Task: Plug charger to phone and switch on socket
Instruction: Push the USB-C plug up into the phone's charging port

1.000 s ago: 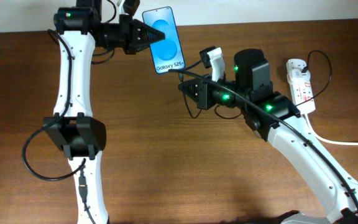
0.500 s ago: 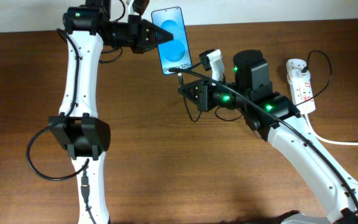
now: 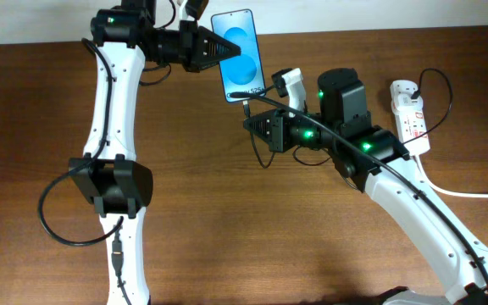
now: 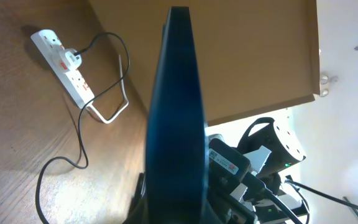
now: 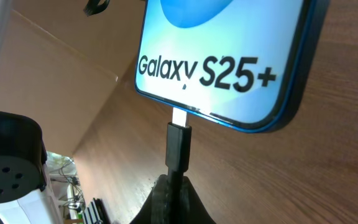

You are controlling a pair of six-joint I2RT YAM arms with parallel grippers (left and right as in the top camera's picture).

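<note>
My left gripper (image 3: 210, 49) is shut on the phone (image 3: 238, 55), holding it above the table's far edge with its blue screen facing the overhead camera. The left wrist view shows the phone edge-on (image 4: 176, 118). My right gripper (image 3: 252, 121) is shut on the charger's black plug (image 5: 179, 146). The plug's metal tip touches the phone's bottom edge (image 5: 229, 56) below the words "Galaxy S25+"; how far it is in I cannot tell. The thin black cable (image 3: 271, 102) runs right to the white socket (image 3: 409, 114) at the far right. The socket also shows in the left wrist view (image 4: 64, 59).
The socket's thick white cord (image 3: 473, 193) runs off the right edge. A white plug sits in the socket with the black cable looping from it (image 4: 104, 43). My right arm (image 3: 413, 203) crosses the table's right half, my left arm (image 3: 108, 144) the left.
My left gripper has carried the phone right and slightly down, bringing its bottom edge onto the plug tip. My right gripper has stayed nearly still.
</note>
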